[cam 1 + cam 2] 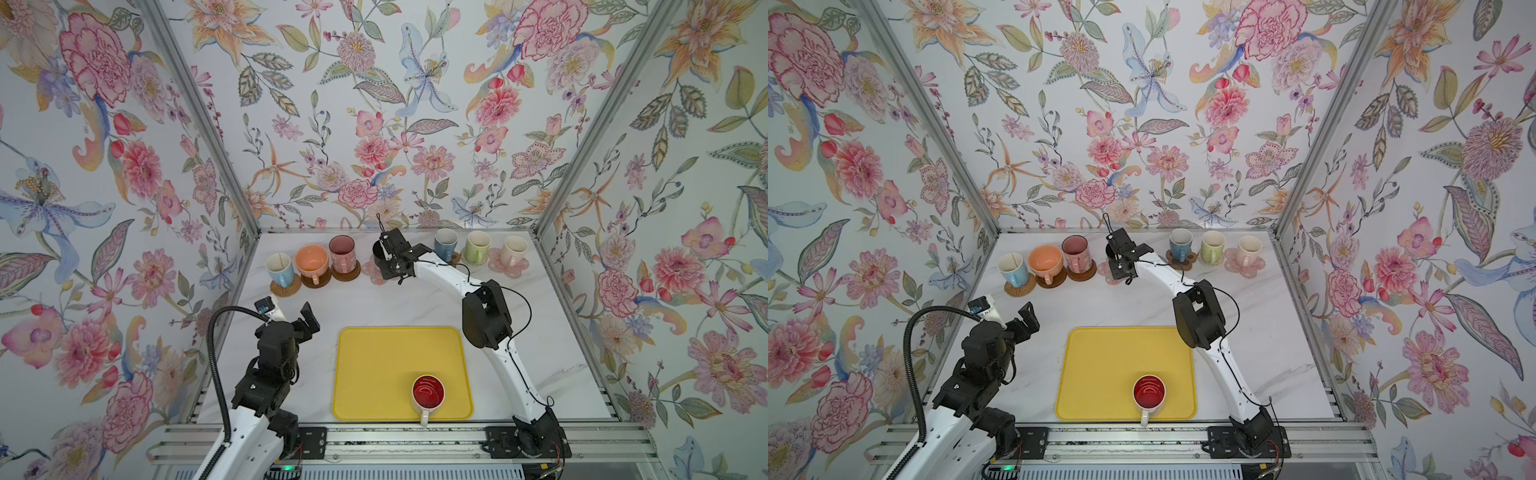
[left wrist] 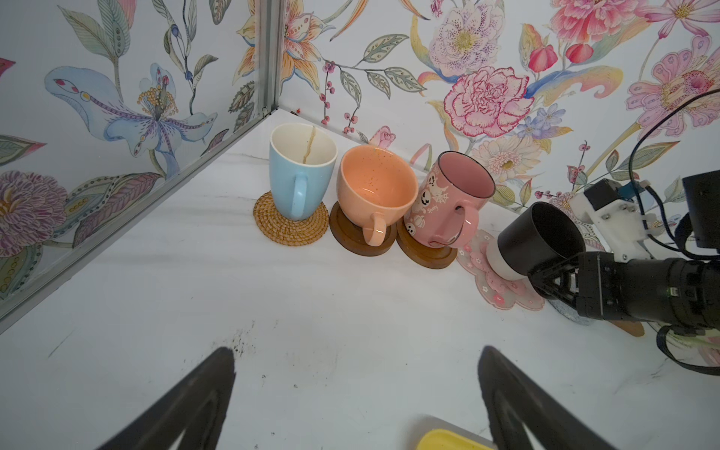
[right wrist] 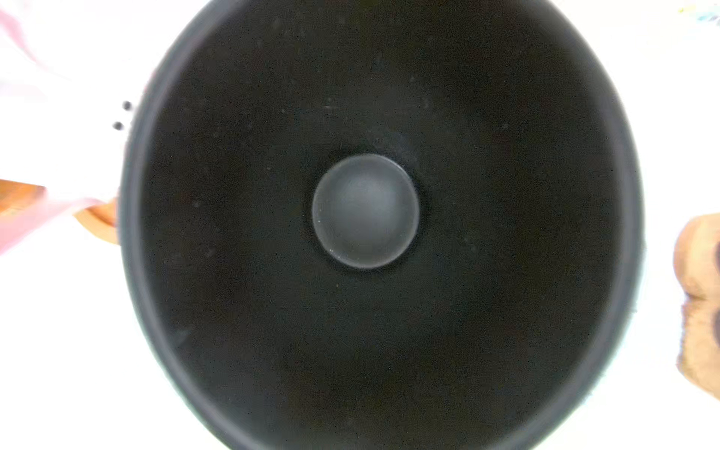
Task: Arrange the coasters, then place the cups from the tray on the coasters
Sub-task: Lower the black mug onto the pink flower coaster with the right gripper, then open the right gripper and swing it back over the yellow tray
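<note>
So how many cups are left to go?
Six cups already sit on coasters along the back. The right gripper holds the black cup at the pink flower coaster. Only the red-inside cup waits on the yellow tray.

The pink mug [image 2: 448, 202] bears a small word, seemingly "Spooky".

Yellow tray [image 1: 1108, 365] at front, red-inside mug [image 1: 1149, 391] on it, right arm [image 1: 1163, 280] stretched over pink flower coaster [image 1: 1106, 277] at back
</note>
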Motion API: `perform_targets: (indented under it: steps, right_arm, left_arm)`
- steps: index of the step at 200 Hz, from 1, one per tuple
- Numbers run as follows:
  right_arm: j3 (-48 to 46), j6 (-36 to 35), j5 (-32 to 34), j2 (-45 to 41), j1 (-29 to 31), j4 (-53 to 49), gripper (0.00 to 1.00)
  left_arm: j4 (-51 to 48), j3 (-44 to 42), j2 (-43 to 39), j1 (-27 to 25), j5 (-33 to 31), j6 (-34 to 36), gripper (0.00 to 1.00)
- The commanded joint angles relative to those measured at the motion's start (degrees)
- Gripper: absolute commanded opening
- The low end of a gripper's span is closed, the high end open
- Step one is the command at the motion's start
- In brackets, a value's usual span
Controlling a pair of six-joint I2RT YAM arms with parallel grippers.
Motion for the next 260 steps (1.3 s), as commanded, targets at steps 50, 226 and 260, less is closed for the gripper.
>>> perform_targets:
  steps: [50, 226, 260]
  right_arm:
    - [5.0, -1.2, 0.0, 1.3, -0.7, 2.8, 0.00]
    - [1.2, 2.5, 7.5, -11.5, 3.8, 3.7, 0.95]
    - [-17.4, 5.9, 9.5, -28.1, 4.2, 9.6, 0.99]
  left_arm:
    - [-0.6, 1.2, -0.1, 0.7, -0.5, 1.4, 0.99]
    - [0.1, 3.9, 1.9, 1.4, -2.3, 2.9, 0.99]
    - [0.2, 4.6, 2.0, 1.4, -1.2, 3.6, 0.99]
